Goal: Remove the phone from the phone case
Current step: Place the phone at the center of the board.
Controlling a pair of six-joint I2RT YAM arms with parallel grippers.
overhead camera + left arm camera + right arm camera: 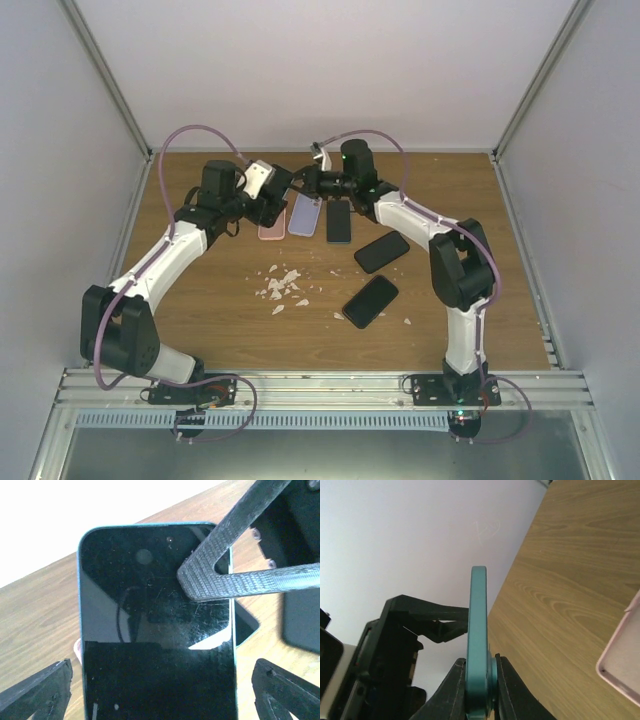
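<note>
The phone [150,630] is up in the air, off the bench [200,300]. In the top view it is at the top middle of the frame, where the two arms meet. It sits inside its blue-green case [478,625], and the rim of the case goes all round the dark glass. The right jaws are shut tight on the phone. In the right wrist view the case shows edge-on in the middle of the frame, with the right fingers [454,690] pressed on both flat sides at the bottom. In the left wrist view one of those fingers lies on the upper right of the glass. The left jaws are wide open and hold nothing. The left fingers [35,695] show in the two bottom corners of the left wrist view, one on each side of the phone, with a thin gap between each finger and the case. More phones lie flat on the bench just below the arms in the top view: a pink one [271,226], a pale purple one [305,213] and a black one [339,221] side by side. Two more black ones [381,251] lie lower and to the right. Small white bits [285,285] lie near the middle of the bench.
</note>
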